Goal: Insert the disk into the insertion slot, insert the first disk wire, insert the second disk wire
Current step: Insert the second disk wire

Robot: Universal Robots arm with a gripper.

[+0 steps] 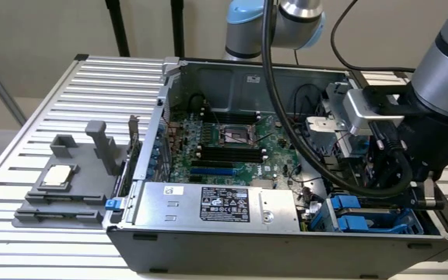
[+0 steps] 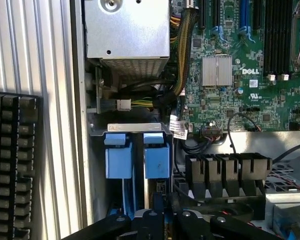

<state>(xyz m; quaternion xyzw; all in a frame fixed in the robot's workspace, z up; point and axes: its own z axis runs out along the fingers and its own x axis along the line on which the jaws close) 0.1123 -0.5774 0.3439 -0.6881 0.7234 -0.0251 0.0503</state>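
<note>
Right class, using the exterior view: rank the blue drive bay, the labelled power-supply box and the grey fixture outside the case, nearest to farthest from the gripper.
1. Blue drive bay, just below the gripper.
2. Power-supply box, along the case's front edge.
3. Grey fixture, outside the case at the view's left.

The whole setup sits on a ribbed, silver-grey metal table (image 1: pixel 91 87), its slats running across the exterior view. Directly on it stands an open black computer case (image 1: pixel 286 248), lying on its side with the interior facing up. To the exterior view's left of the case, a grey plastic fixture (image 1: pixel 60 198) rests flat on the slats, with 2 upright posts and a small pale square part seated in it. In the wrist view, a black keyboard (image 2: pixel 12 165) lies on the slats beside the case wall.
</note>
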